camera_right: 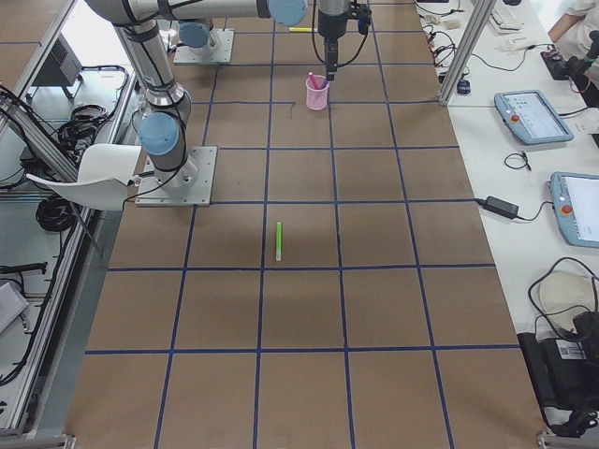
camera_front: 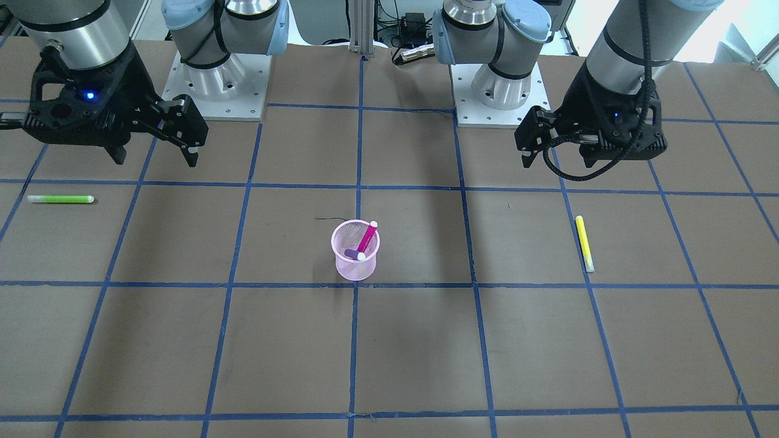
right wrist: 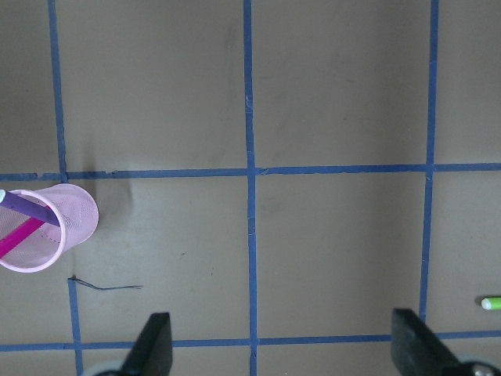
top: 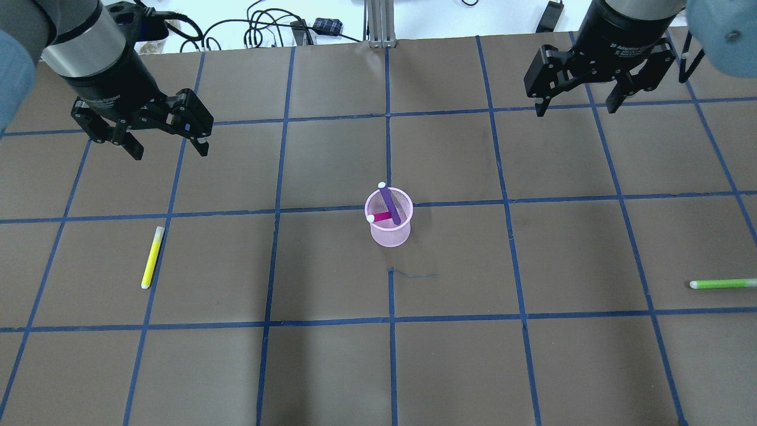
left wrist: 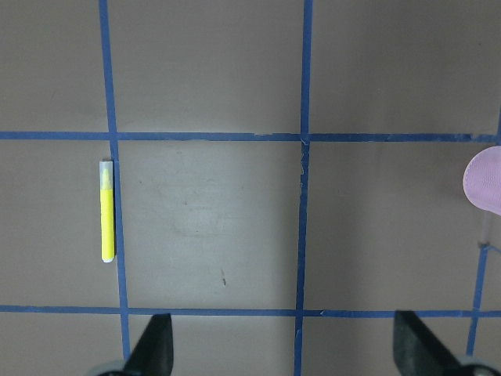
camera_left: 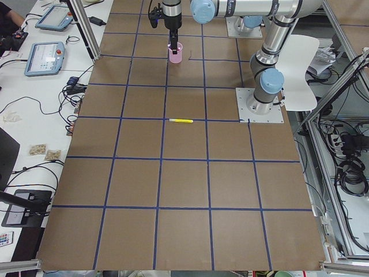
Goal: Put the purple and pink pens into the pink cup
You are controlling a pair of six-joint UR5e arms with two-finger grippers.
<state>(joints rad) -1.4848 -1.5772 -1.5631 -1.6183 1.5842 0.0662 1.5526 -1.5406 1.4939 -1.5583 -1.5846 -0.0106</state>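
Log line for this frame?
pink pen: in pink cup | purple pen: in pink cup | left pincer: open, empty | right pincer: open, empty

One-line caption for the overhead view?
Purple pen and pink pen in pink cup; left gripper and right gripper open, empty.

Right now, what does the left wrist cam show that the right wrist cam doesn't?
Left wrist only: the yellow pen, lying flat along a blue tape line.

Right wrist only: the purple pen and pink pen standing tilted inside the pink cup, a dark thread on the table near the cup, and the tip of the green pen at the right edge.

Both: the pink cup (only its edge in the left wrist view, contents hidden), the blue tape grid, and each camera's own gripper, left gripper and right gripper, open and empty.
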